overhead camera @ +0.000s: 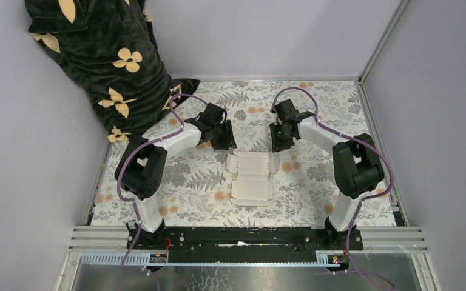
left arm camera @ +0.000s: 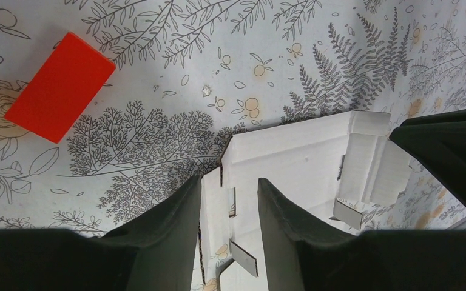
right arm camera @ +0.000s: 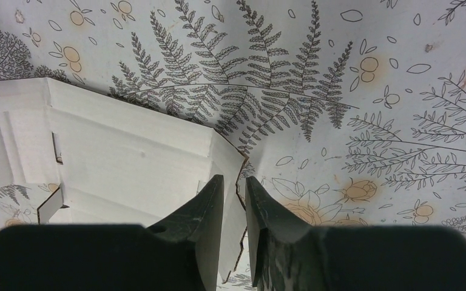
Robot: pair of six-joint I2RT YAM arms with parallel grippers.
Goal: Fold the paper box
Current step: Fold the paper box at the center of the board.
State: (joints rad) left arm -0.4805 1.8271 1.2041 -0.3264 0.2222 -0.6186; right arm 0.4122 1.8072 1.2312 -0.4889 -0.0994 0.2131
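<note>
Side-flap stage: left pincer [left arm camera: 229, 185] open astride a paper box [overhead camera: 252, 176] flap; right pincer [right arm camera: 233, 180] slightly parted around the opposite flap. Next: clamp, raise.

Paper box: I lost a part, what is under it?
The paper box lies on the floral table cover, visible all round it. Anything directly beneath the sheet is hidden.

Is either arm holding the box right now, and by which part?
Left fingers stand apart over the paper box's left flap, gripping nothing. Right fingers straddle the right flap's edge, nearly closed; whether they pinch it cannot be told.
</note>
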